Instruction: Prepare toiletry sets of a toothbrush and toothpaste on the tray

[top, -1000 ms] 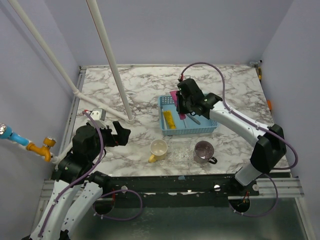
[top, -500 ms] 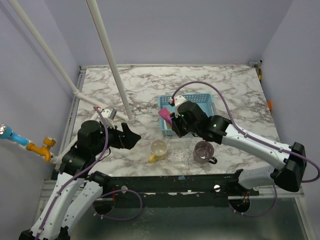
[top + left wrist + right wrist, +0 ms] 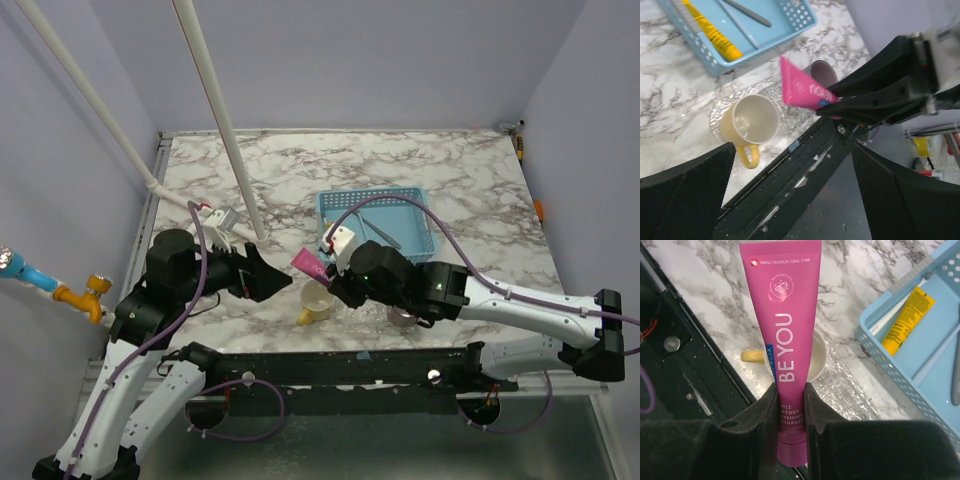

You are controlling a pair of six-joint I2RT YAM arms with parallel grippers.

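My right gripper (image 3: 790,387) is shut on the lower end of the pink toothpaste tube (image 3: 782,335), which points out over the yellow mug (image 3: 818,359). From above, the tube (image 3: 307,263) hangs just left of the right gripper (image 3: 335,278), over the mug (image 3: 318,298). The yellow tube (image 3: 712,32), a pale blue toothbrush (image 3: 737,22) and a grey toothbrush (image 3: 747,12) lie in the blue basket (image 3: 805,20). The clear tray (image 3: 727,97) holds both mugs. My left gripper (image 3: 795,195) is open and empty, left of the mug (image 3: 262,275).
The purple mug (image 3: 820,72) stands on the tray, largely under my right arm. The blue basket (image 3: 400,200) sits behind the tray. A white pole (image 3: 225,130) rises at the left of the table. The table's black front rail (image 3: 330,362) runs just near of the tray.
My right arm has carried the pink tube out of the blue basket, toward the near left, to above the yellow mug. The left gripper has shifted a little right, still open.
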